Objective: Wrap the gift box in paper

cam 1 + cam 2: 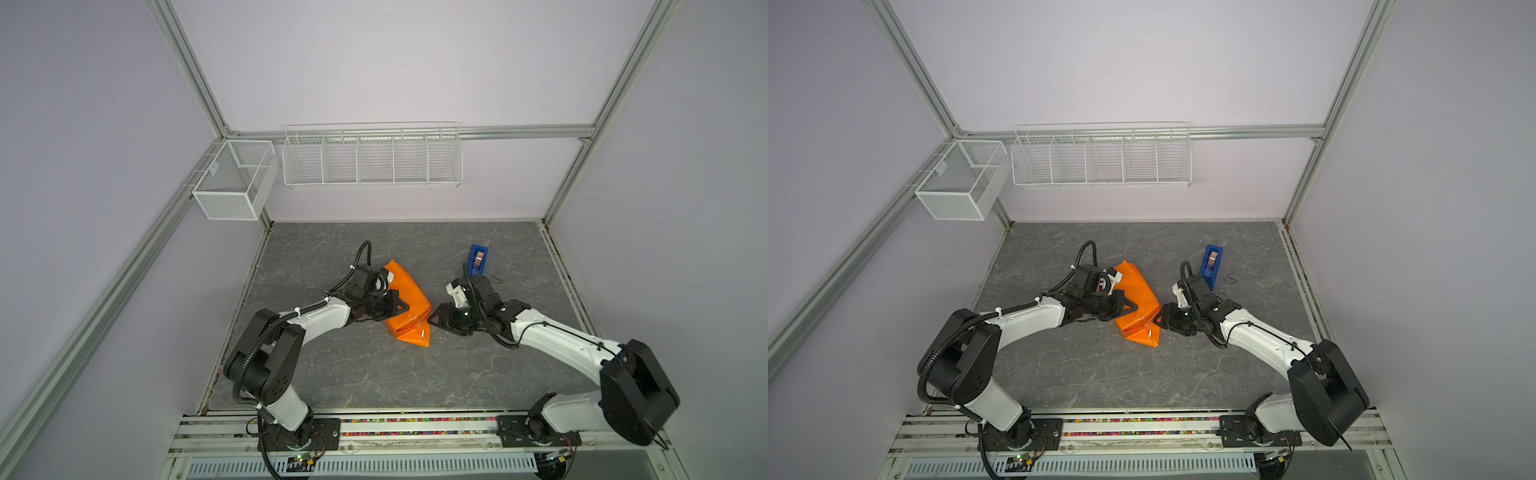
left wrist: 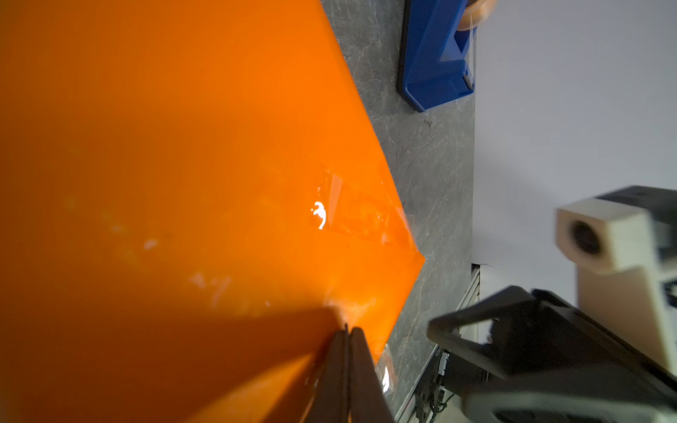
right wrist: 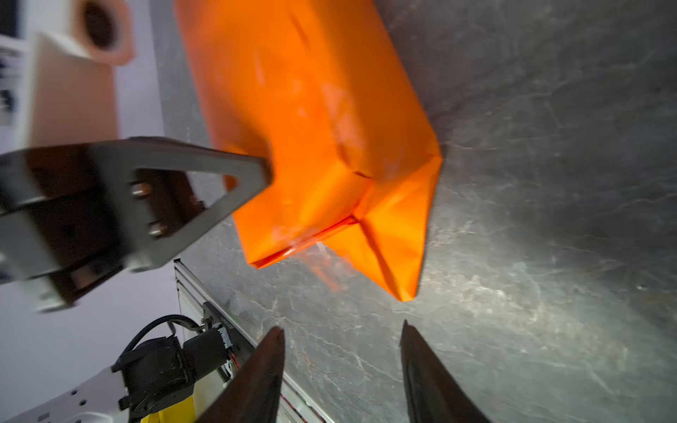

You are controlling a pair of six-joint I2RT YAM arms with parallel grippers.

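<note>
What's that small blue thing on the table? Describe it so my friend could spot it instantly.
Look at the grey marbled table, toward its far right part. There stands the tape dispenser, to the right of the bundle of orange paper. It is the only blue thing there: narrow, with a tape roll inside.

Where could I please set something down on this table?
The near table between the arm bases is bare, as is the far strip beside the tape dispenser. The middle is crowded: left gripper and right gripper meet at the paper.
</note>
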